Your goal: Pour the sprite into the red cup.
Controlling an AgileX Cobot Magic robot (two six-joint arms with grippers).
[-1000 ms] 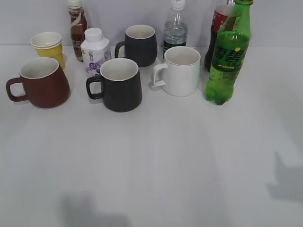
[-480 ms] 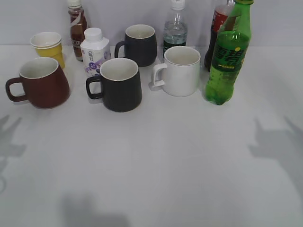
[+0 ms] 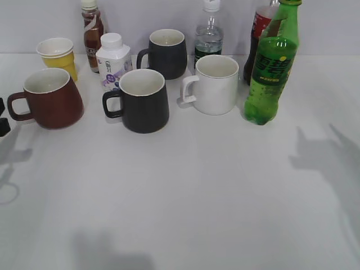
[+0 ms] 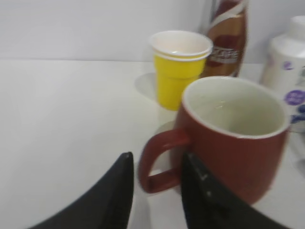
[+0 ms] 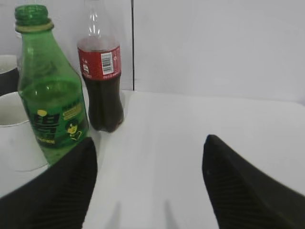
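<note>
The red cup [image 3: 52, 99] stands at the left of the table, handle pointing left, empty and white inside. In the left wrist view it [image 4: 236, 143] is close ahead. My left gripper [image 4: 155, 183] is open, and the cup's handle lies in the gap just beyond its fingertips, without touching. The gripper's tip shows at the exterior view's left edge [image 3: 3, 117]. The sprite [image 3: 271, 70] stands upright at the right, next to a dark cola bottle [image 3: 260, 34]. My right gripper [image 5: 150, 143] is open and empty, with the sprite [image 5: 50, 100] ahead to its left.
A yellow paper cup [image 3: 57, 55], a brown drink bottle [image 3: 92, 35], a white carton bottle [image 3: 112, 59], two black mugs [image 3: 143, 101] [image 3: 166, 53], a white mug [image 3: 215, 84] and a clear bottle [image 3: 208, 35] crowd the back half of the table.
The left gripper's tip has come into the exterior view at the left edge beside the cup handle. The arm shadows on both sides have shifted inward. The objects have not moved.
</note>
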